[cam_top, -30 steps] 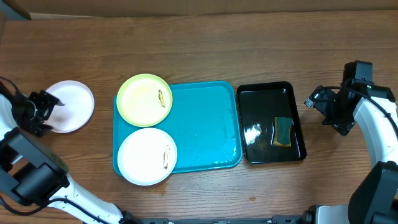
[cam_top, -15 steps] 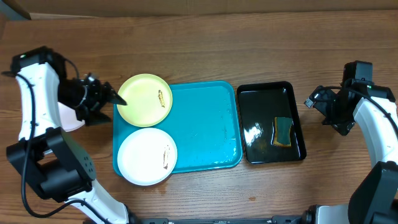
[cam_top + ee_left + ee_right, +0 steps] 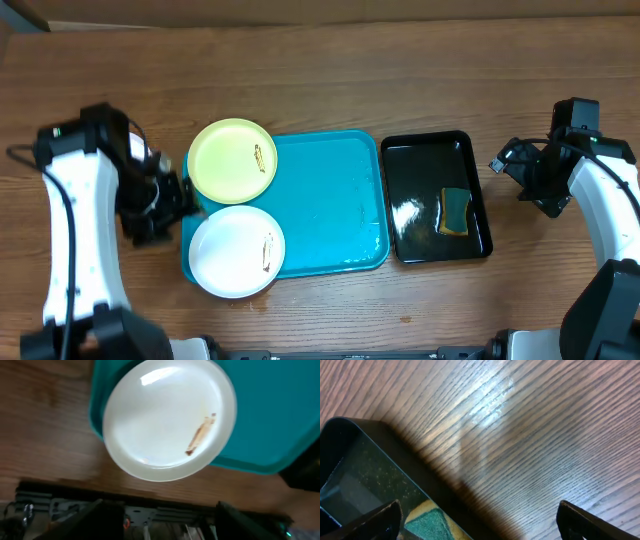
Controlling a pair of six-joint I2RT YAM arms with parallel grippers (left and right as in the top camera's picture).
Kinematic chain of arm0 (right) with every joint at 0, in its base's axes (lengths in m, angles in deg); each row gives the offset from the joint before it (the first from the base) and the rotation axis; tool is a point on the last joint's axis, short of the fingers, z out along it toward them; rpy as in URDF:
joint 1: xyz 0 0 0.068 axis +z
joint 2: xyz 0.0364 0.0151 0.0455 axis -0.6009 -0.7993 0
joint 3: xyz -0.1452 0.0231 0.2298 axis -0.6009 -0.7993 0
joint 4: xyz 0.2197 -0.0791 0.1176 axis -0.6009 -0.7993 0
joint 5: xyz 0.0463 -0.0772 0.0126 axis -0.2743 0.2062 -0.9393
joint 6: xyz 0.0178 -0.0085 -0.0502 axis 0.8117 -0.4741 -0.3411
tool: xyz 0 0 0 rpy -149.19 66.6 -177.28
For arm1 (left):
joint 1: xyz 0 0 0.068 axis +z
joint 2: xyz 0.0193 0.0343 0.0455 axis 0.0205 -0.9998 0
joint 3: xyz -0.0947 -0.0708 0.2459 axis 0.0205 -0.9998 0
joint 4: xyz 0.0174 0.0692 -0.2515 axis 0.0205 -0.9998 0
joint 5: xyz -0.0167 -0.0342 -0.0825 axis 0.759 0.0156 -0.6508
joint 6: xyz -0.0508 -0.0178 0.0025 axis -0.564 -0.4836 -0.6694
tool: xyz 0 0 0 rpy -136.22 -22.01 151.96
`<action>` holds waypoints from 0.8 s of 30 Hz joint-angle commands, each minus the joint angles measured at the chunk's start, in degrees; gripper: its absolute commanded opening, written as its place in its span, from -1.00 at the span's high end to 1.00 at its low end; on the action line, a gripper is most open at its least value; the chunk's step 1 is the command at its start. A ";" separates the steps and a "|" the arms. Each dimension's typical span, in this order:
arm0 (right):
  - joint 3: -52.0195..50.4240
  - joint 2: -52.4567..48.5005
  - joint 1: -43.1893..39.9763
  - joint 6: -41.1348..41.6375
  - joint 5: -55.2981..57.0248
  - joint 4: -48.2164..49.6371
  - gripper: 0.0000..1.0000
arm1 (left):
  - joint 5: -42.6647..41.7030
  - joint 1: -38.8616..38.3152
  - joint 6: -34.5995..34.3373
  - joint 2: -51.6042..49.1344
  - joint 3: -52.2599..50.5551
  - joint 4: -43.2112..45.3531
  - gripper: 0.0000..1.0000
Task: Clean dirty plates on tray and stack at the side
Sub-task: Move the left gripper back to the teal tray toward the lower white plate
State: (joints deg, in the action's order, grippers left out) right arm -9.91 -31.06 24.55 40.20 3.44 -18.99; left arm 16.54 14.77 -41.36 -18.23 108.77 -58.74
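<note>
My left claw (image 3: 160,506), jaws apart and empty, hovers just beside the smeared white plate (image 3: 165,420), which overhangs the turquoise tray (image 3: 280,420) at its front-left corner above the bench (image 3: 45,435); it looks light, stiff and slick, so I'd pinch that overhanging rim, the yellow-green plate (image 3: 232,160) lying beyond.

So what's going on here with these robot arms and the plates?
The job is cleaning the dirty plates on the turquoise tray. The left claw is open at the tray's left edge, facing the white plate, which has a brown smear; the yellow-green plate is smeared too. Neither is held. The right claw is open and empty beside the black tray, where a green sponge lies.
</note>
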 commanded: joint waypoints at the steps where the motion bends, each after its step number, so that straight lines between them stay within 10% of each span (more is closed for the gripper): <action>1: 1.03 -0.04 -0.22 -0.11 -0.31 0.31 -1.00 | 9.55 0.11 -8.15 5.57 -8.48 4.42 -0.38; 24: 1.03 -0.04 -0.24 -0.11 -0.31 0.31 -1.00 | 10.23 0.15 -12.26 8.13 -35.41 36.72 0.00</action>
State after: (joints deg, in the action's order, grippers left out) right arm -9.91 -31.06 24.55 40.20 3.46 -19.01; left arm 28.85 14.77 -53.05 -10.34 75.38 -22.64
